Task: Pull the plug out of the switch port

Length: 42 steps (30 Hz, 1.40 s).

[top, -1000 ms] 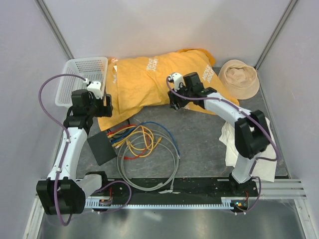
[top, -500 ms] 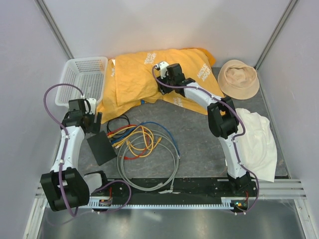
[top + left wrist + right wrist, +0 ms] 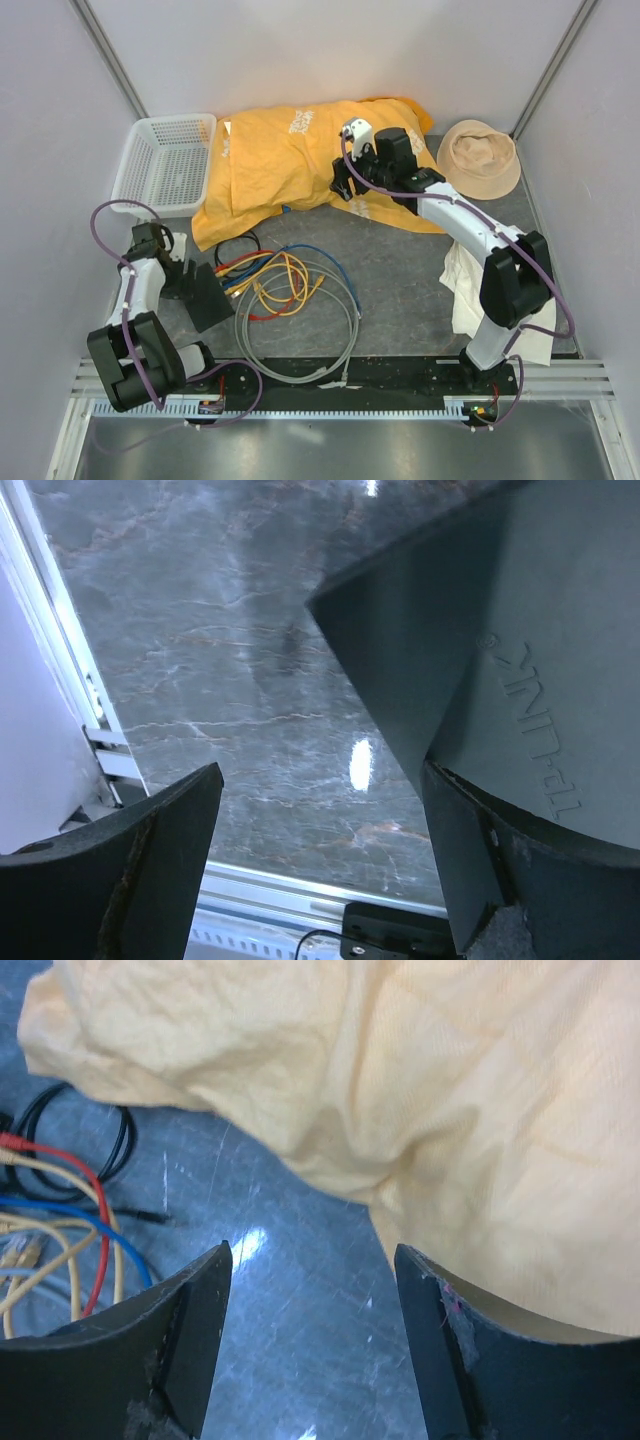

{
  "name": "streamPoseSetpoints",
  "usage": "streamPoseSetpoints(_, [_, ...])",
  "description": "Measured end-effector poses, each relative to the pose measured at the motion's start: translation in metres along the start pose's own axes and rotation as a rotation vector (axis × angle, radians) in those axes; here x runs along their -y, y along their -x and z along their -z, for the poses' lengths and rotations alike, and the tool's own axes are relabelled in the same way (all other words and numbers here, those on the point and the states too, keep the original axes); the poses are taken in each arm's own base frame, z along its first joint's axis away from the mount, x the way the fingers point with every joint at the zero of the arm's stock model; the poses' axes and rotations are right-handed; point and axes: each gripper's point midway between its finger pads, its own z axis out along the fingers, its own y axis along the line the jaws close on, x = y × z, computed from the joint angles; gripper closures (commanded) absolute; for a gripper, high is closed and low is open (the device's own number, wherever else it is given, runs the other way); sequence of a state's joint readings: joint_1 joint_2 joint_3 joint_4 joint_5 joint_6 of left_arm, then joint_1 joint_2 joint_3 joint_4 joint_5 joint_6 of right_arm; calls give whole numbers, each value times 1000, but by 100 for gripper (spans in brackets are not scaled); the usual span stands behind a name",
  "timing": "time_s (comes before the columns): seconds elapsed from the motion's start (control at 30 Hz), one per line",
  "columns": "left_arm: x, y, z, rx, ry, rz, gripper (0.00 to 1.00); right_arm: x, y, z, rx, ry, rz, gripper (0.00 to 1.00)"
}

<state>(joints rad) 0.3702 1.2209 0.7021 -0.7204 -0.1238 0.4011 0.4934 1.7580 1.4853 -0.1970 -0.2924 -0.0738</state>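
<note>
The black switch lies at the left of the dark table, and red, yellow and blue cables run into its far right edge. The plugs themselves are too small to make out. My left gripper is open at the switch's left side. In the left wrist view the switch body fills the upper right, with the right finger against it. My right gripper is open and empty over the front edge of the yellow cloth. Its wrist view shows bare table between the fingers and the cables at the left.
A white basket stands at the back left. A beige hat lies at the back right and a white cloth at the right. A grey cable coil lies near the front rail. The yellow cloth covers the back.
My left gripper has moved forward and down to the switch's left side, and the switch has shifted. My right gripper swung left over the yellow cloth and then back to the right.
</note>
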Motion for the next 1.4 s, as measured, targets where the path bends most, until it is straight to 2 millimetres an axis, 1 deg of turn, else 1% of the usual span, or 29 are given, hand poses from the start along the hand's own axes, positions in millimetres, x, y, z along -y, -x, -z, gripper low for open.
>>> streamPoseSetpoints(0.03, [1,0,0,3,-5,-10,12,-2,-4,3,-4,4,-1,24])
streamPoseSetpoints(0.1, [2,3,-1,18,-16,-28,13,-5,-21,6,-37,10,-11,23])
streamPoseSetpoints(0.17, [3,4,-2,26,-26,-42,13,-7,-47,6,-94,15,-28,22])
streamPoseSetpoints(0.27, [6,6,-4,42,-52,-63,14,-10,-79,8,-173,21,-51,21])
streamPoseSetpoints(0.33, [11,9,-5,62,-81,-74,14,-11,-90,9,-204,24,-60,21])
streamPoseSetpoints(0.37, [15,12,-6,76,-103,-82,14,-12,-92,10,-211,26,-61,20])
streamPoseSetpoints(0.43, [21,14,-6,96,-140,-90,18,-12,-93,10,-213,27,-60,20])
streamPoseSetpoints(0.47, [24,15,-6,104,-157,-98,21,-12,-93,10,-212,28,-60,19])
streamPoseSetpoints(0.5, [28,16,-6,114,-177,-108,28,-12,-92,10,-212,28,-60,19])
streamPoseSetpoints(0.53, [31,17,-6,124,-198,-118,29,-12,-93,10,-212,28,-60,18])
streamPoseSetpoints(0.7, [44,19,-6,128,-281,-139,29,-12,-93,10,-213,29,-57,17])
streamPoseSetpoints(0.93, [49,21,-6,92,-314,-156,29,-14,-100,13,-226,34,-53,14])
streamPoseSetpoints(1.07, [53,25,-5,70,-334,-178,30,-14,-105,15,-237,35,-46,13])
streamPoseSetpoints(1.2, [59,29,-4,64,-361,-191,30,-14,-106,16,-239,36,-43,13])
streamPoseSetpoints(1.4, [65,33,0,68,-398,-193,26,-14,-106,16,-239,37,-41,12])
